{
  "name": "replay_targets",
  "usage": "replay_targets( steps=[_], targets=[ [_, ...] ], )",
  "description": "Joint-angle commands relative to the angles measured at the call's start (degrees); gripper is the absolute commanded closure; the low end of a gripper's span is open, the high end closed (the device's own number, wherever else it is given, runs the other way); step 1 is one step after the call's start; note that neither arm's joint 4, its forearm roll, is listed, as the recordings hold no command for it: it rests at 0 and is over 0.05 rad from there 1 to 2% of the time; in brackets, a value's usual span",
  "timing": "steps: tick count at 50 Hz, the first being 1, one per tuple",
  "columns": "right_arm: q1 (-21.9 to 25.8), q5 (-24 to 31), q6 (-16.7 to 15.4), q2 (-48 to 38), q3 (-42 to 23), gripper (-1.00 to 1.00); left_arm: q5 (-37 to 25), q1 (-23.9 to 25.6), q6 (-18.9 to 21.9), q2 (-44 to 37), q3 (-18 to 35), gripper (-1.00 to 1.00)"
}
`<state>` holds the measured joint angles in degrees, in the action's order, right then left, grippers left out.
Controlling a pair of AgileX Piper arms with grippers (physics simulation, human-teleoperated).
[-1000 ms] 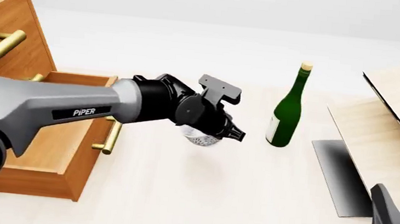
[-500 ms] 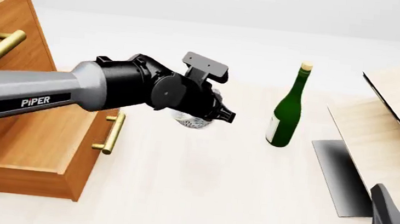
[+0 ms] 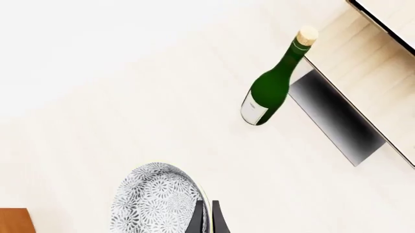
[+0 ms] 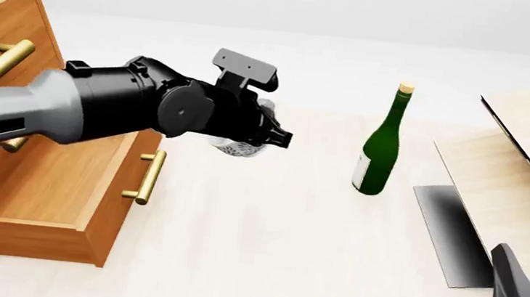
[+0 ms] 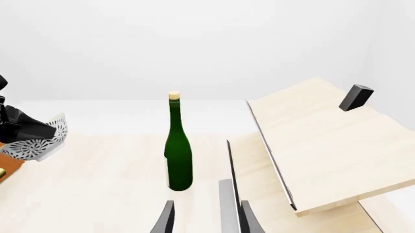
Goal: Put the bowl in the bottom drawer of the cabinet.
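Leftward went my left arm over the last second, carrying the bowl (image 4: 239,146) off the middle of the table toward the cabinet (image 4: 4,28).

Nearest me, at the table's near right corner, my right gripper (image 5: 204,218) sat idle with its fingers parted and nothing between them. On the left side, the bottom drawer (image 4: 47,193) stood pulled out, its inside exposed and its brass handle (image 4: 148,177) facing the table's middle. My left gripper (image 3: 206,218) pinched the bowl by its rim, the bowl tipped on edge and lifted clear of the table, just beside the drawer's front far corner but not yet over the opening. Farther out, the bottle (image 4: 379,146) stood upright and well apart from the bowl, and the pale boards (image 4: 520,180) leaned along the right edge.

I judged this the carrying step, past the pickup. Next, I would need to bring the bowl nearer and left over the drawer's cavity, lower it inside, level it, and only then let go.
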<state>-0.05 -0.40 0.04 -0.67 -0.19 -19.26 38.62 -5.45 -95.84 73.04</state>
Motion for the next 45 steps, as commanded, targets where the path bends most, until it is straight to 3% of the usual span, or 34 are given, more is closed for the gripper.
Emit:
replay_targets(
  steps=[1,45],
  targets=[
    [0.0,0.0,0.0,0.0,0.0,-1.0,0.4,-1.4,0.4,4.5,-2.9,1.0],
    [0.0,0.0,0.0,0.0,0.0,-1.0,0.6,-10.1,0.4,18.3,-13.7,1.0]
  ],
)
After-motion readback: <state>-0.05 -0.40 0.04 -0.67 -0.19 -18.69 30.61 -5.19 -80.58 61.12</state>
